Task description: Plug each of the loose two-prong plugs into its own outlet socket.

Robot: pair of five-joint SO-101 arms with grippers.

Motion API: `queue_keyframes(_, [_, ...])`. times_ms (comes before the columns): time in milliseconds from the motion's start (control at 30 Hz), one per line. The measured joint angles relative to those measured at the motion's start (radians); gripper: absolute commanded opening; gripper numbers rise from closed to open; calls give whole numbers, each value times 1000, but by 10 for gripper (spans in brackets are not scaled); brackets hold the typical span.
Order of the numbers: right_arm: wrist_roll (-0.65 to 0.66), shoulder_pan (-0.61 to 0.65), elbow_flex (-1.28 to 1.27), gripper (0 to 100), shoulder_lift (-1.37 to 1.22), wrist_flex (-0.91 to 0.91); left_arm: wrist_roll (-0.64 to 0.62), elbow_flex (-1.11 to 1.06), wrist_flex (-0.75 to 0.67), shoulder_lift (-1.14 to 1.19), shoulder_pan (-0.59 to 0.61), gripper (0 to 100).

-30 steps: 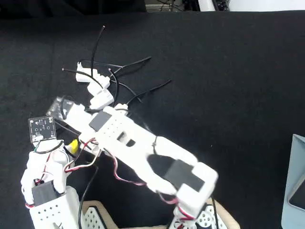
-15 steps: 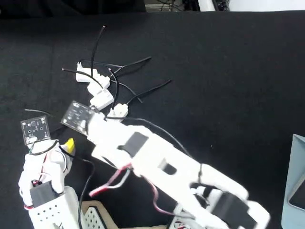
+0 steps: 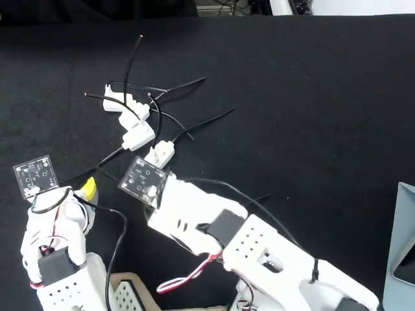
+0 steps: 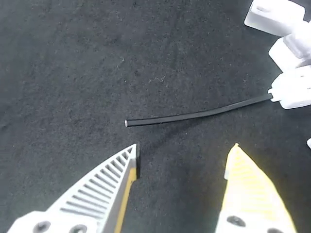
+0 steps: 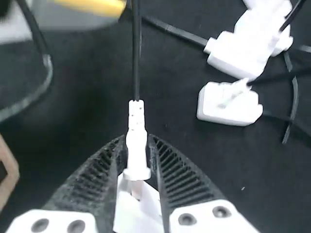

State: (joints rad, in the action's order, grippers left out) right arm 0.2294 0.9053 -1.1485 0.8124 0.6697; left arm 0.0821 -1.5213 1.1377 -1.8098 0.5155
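Observation:
My right gripper (image 5: 136,142) is shut on a slim white two-prong plug (image 5: 136,145), whose black cord (image 5: 135,53) runs straight away from the fingers. Just beyond lie a white outlet block (image 5: 228,104) and another white piece (image 5: 249,44), both with cords. In the high view these white pieces (image 3: 138,135) cluster left of centre, one (image 3: 160,154) right beside the right arm's wrist board (image 3: 144,180). My left gripper (image 4: 185,148) is open over bare cloth, a loose black cord end (image 4: 127,123) just ahead of its tips. Its yellow finger (image 3: 87,189) shows at the lower right in the left wrist view.
The table is covered in black cloth (image 3: 311,103). Further white socket pieces (image 3: 123,102) with tangled black cords (image 3: 194,126) lie behind the cluster. A grey container (image 3: 401,253) stands at the right edge. The right half of the table is open room.
The right arm has drawn back toward the near edge and to the right, its wrist board leaving the spot beside the left arm. The left wrist has shifted slightly left.

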Motion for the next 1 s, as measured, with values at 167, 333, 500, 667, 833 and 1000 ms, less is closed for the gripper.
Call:
queue_keyframes(167, [0,-5,-95,11,58,0,0,0,0,0,0,292])
queue_keyframes(333, [2,-6,-103,11,167,0,0,0,0,0,0,293])
queue_keyframes(500, [0,-6,-120,11,334,0,-21,38,0,0,0,293])
queue_keyframes(667, [0,-6,-192,11,465,0,-104,69,-12,0,-121,289])
queue_keyframes(833, [0,-6,-279,11,546,0,-173,69,-52,0,-324,289])
queue_keyframes(1000, [0,-9,-319,11,600,0,-199,91,-58,0,-489,288])
